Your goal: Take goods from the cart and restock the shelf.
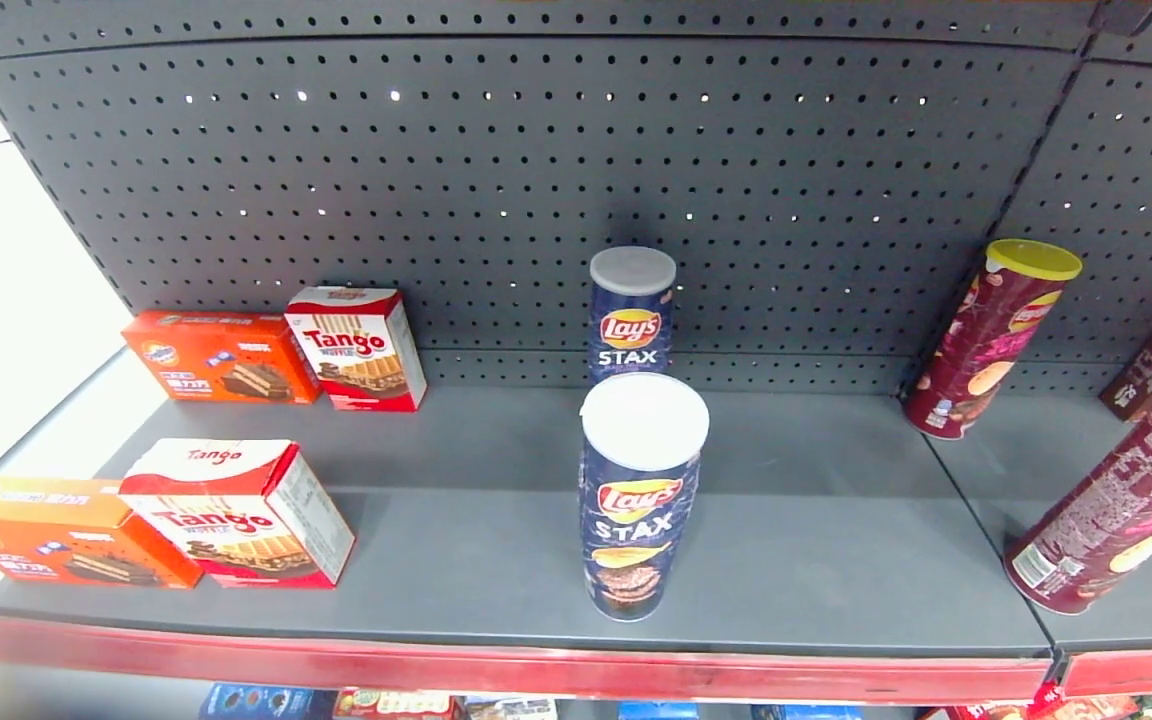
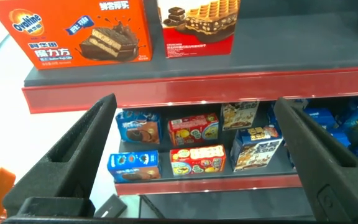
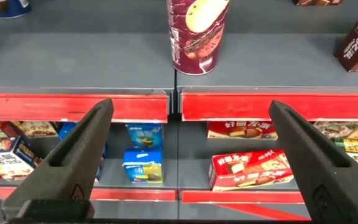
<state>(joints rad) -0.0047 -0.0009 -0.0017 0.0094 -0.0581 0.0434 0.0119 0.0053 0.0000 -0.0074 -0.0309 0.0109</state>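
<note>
Bright even light; glare left of the shelf; edges bow.

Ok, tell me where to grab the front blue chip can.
I'd grip the front blue can around its body at mid-height, coming from the shelf front. It stands upright, bare shelf either side; a second can stands behind it.

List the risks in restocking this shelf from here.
The tall dark-blue crisp can with a white lid stands close to the grey shelf's red front edge; an incoming item might tip it off. The open right gripper sits low before the maroon cylindrical crisp can, which also stands near the front; rising, it may clip it.
</note>
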